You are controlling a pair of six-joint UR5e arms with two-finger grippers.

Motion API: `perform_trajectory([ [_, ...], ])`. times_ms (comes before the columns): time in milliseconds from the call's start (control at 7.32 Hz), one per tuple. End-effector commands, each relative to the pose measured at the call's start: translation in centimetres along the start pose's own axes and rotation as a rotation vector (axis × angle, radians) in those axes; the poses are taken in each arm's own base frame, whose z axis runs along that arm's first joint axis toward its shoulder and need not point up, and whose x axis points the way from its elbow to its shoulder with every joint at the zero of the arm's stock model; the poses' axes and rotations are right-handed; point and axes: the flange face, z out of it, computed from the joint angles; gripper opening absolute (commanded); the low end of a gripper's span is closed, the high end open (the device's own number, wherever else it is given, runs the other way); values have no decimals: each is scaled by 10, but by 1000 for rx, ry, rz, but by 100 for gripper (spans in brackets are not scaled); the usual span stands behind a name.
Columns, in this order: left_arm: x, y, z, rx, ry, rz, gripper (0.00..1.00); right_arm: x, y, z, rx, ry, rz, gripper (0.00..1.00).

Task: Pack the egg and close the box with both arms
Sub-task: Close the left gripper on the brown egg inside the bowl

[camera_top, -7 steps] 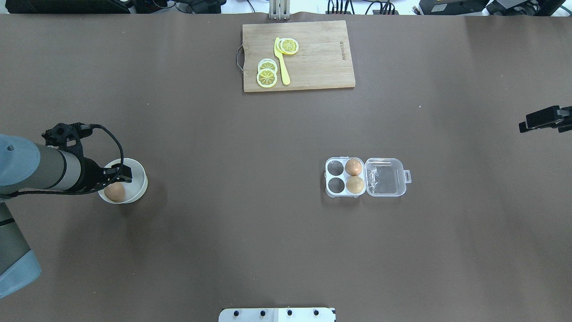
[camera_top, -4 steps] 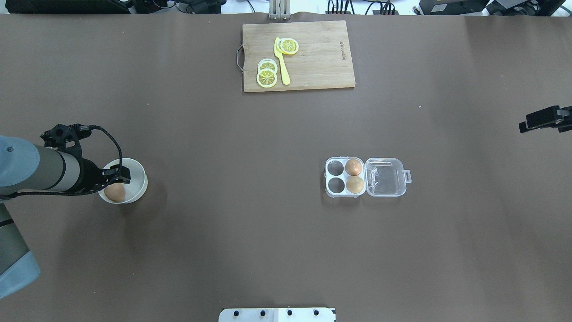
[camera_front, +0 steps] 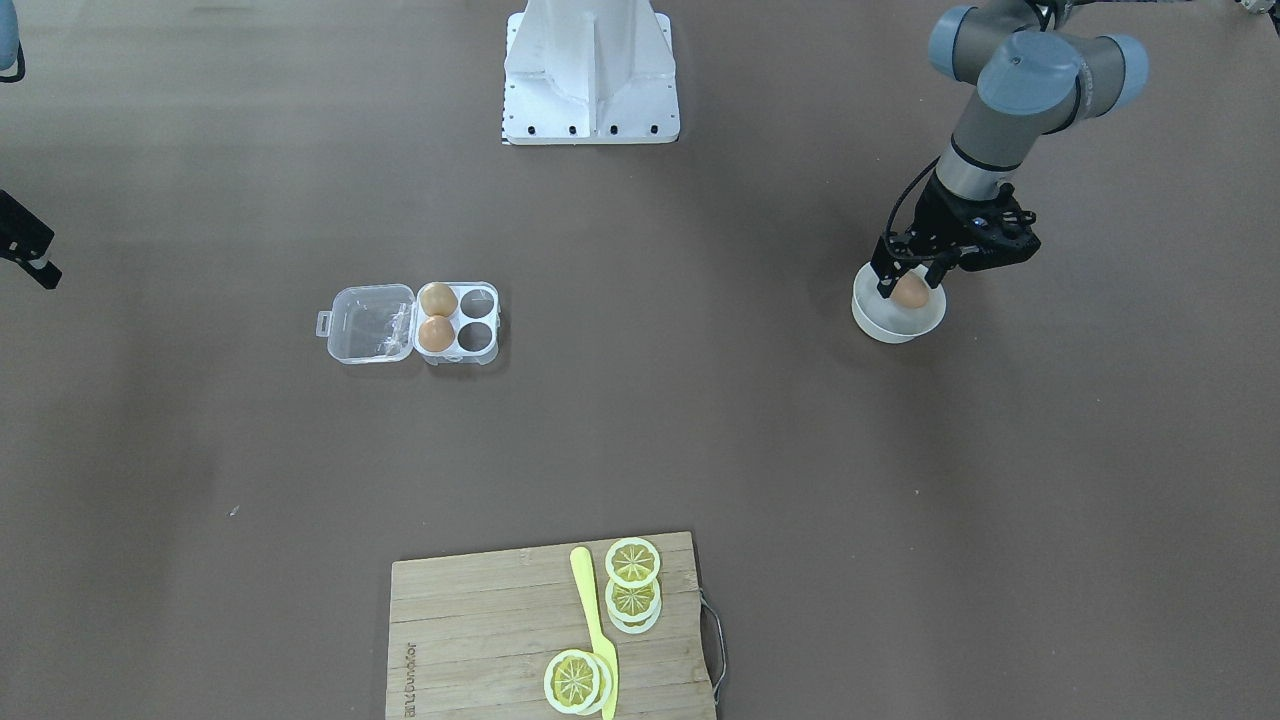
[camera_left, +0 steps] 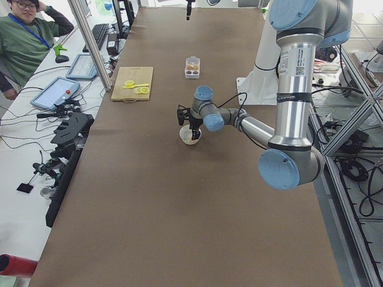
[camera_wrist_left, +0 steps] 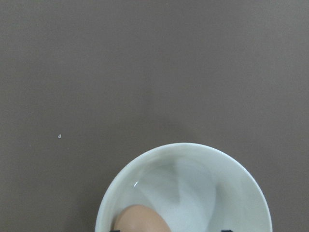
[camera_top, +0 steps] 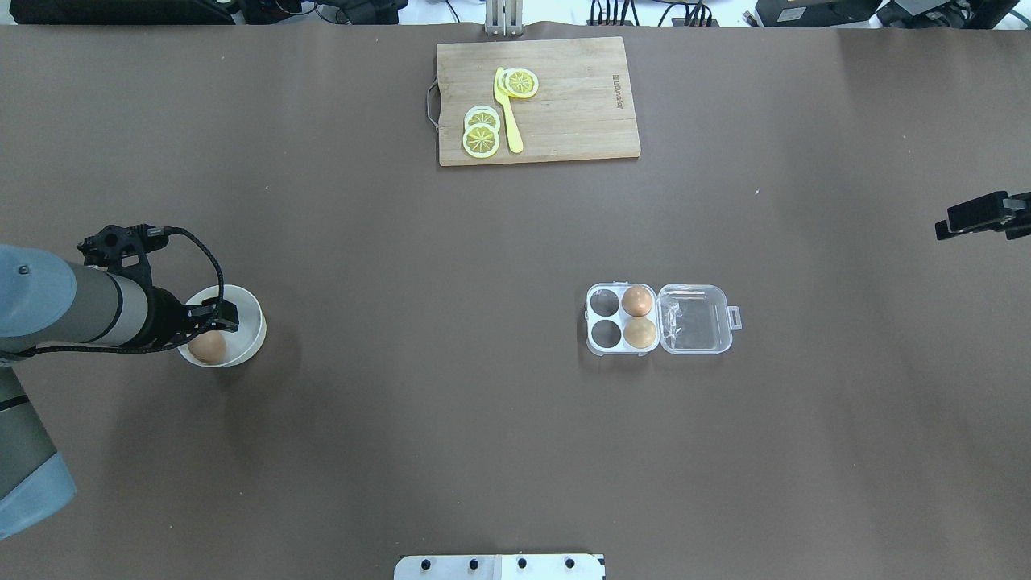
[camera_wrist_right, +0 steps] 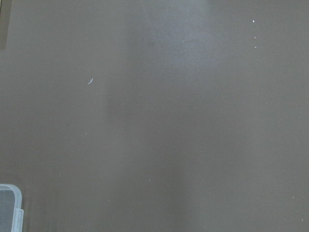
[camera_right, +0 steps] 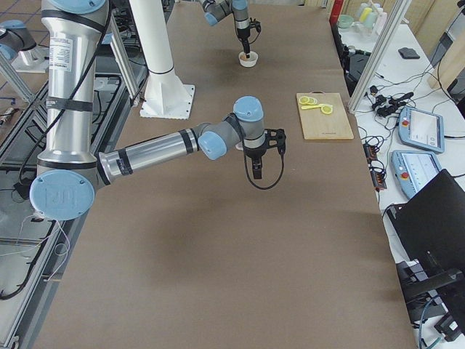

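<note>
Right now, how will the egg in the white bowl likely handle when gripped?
The egg looks smooth and oval, so it may slip or roll in the rounded bowl. Small, so probably light; a real shell would crack easily.

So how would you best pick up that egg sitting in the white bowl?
Grip the egg across its narrow middle, one finger on each rounded side, coming straight down from above. The wall of the white bowl rings it, so from the side it is likely blocked; only the top is free. The left hand hangs over it, open.

Egg (camera_top: 208, 346) in bowl (camera_top: 256, 326), box (camera_top: 624, 318) well apart
</note>
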Motion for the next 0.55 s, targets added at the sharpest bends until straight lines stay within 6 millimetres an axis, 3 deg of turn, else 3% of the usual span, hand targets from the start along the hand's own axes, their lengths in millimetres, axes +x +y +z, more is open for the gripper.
perform_trajectory([
  [0, 0, 1, 4, -4, -6, -3, 76, 0, 0, 1, -3, 0, 0, 100],
  [410, -1, 6, 14, -14, -20, 2, 76, 1, 1, 2, -3, 2, 1, 100],
])
